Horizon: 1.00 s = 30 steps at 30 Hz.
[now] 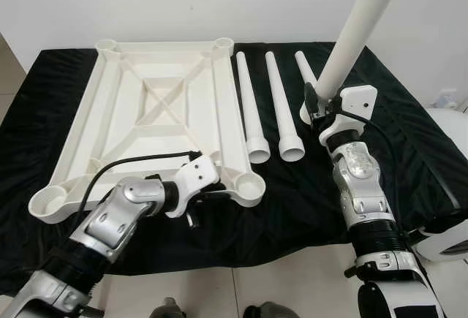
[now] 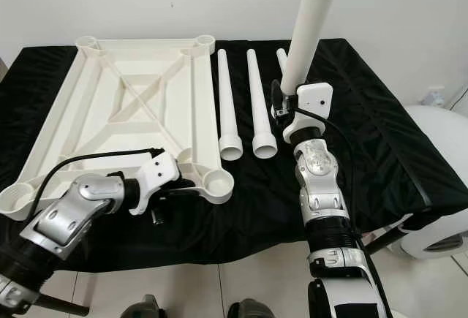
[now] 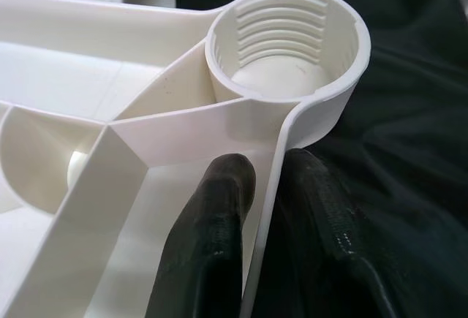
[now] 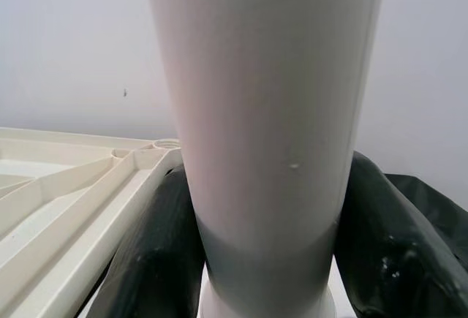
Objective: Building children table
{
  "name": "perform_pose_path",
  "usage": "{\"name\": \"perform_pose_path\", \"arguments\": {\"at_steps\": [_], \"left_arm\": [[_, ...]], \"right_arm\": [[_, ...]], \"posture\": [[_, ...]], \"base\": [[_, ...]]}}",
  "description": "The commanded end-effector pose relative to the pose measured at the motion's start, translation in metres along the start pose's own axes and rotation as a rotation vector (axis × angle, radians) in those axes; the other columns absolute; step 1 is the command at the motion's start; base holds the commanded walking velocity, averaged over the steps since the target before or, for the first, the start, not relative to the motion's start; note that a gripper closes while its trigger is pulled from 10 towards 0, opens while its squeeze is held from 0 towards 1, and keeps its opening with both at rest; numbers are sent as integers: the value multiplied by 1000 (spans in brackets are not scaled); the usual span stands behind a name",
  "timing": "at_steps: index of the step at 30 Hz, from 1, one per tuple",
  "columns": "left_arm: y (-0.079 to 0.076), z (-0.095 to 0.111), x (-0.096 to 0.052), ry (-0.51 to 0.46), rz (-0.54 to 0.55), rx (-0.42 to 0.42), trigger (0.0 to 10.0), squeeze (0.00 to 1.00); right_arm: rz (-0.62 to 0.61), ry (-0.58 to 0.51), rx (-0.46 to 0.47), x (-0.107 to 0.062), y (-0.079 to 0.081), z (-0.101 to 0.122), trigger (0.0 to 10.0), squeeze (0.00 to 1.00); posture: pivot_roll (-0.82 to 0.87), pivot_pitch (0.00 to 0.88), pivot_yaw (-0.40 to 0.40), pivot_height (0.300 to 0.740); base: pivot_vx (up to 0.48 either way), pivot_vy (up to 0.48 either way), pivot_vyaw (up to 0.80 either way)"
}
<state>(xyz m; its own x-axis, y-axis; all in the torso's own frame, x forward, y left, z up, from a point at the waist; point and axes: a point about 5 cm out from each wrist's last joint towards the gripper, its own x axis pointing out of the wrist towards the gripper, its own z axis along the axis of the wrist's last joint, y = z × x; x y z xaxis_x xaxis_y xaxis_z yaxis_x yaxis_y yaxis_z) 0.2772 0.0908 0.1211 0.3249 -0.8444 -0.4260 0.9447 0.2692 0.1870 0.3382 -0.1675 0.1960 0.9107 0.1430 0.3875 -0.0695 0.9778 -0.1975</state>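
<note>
On the black-draped table [image 1: 409,150] the white tabletop [image 1: 157,106] lies upside down toward the left edge, ribs up, its four threaded sockets open to receive legs. The left pincer [image 1: 207,195] is clamped on the rim by the near socket [image 1: 249,185], one finger [image 3: 208,237] inside the wall and the other outside, probably to shift the top on the table. The right pincer [image 1: 316,110] is closed around a leg [image 1: 358,29] near its wide end and holds it raised and tilted over the right half of the table, seemingly ready to carry it to a socket. Two more legs [image 1: 250,110] lie side by side just right of the top, and another lies partly hidden behind the right pincer.
</note>
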Motion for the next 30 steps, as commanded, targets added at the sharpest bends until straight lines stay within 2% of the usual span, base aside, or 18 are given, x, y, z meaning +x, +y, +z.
{"name": "perform_pose_path", "arguments": {"at_steps": [1, 4, 6, 10, 13, 16, 17, 18, 22, 24, 25, 28, 30], "left_arm": [[9, 6, 2, -2, 77, 6, 10000, 0], [11, -1, 2, 41, 122, -22, 10000, 0], [14, -11, 1, 103, 184, -67, 10000, 0], [16, -23, -5, 162, 294, -149, 10000, 0], [15, -26, -6, 179, 313, -157, 10000, 0], [9, -39, -13, 229, 394, -255, 10000, 0], [9, -39, -13, 229, 394, -255, 10000, 0], [8, -44, -16, 245, 437, -302, 10000, 0], [8, -49, -21, 267, 506, -343, 10000, 0], [12, -51, -26, 280, 584, -369, 10000, 0], [12, -51, -26, 280, 584, -369, 10000, 0], [26, -54, -38, 305, 736, -400, 10000, 0], [31, -53, -41, 303, 777, -397, 10000, 0]], "right_arm": [[-16, -13, 1, 0, -3, 4, 10000, 0], [-17, -12, 0, -1, -3, 4, 10000, 0], [-20, -11, -4, -2, -5, 4, 10000, 0], [-29, -11, -8, -2, -6, 4, 10000, 0], [-30, -10, -9, -2, -7, 4, 10000, 0], [-32, -7, -13, -3, -8, 4, 10000, 0], [-32, -7, -13, -3, -8, 4, 10000, 0], [-31, -6, -15, -3, -8, 4, 10000, 0], [-31, -3, -17, -3, -9, 4, 10000, 0], [-26, -2, -14, -3, -8, 4, 10000, 0], [-26, -2, -14, -3, -8, 4, 10000, 0], [-19, -3, -12, -2, -6, 4, 10000, 0], [-19, -3, -10, -2, -5, 5, 10000, 0]], "posture": [[-27, 0, 2, 740], [-26, 0, 4, 740], [-24, 0, 5, 740], [-21, 0, 8, 740], [-21, 0, 8, 740], [-13, 4, 8, 740], [-13, 4, 8, 740], [-9, 5, 7, 740], [-6, 10, 5, 740], [-2, 13, 5, 740], [-2, 13, 5, 740], [-2, 12, 2, 740], [-1, 12, 1, 740]], "base": [[0, 0, 0], [0, 0, 0], [0, 0, 0], [0, 0, 0], [0, 0, 0], [0, 0, 0], [0, 0, 0], [0, 0, 0], [0, 0, 0], [0, 0, 0], [0, 0, 0], [0, 0, 0], [0, 0, 0]]}}
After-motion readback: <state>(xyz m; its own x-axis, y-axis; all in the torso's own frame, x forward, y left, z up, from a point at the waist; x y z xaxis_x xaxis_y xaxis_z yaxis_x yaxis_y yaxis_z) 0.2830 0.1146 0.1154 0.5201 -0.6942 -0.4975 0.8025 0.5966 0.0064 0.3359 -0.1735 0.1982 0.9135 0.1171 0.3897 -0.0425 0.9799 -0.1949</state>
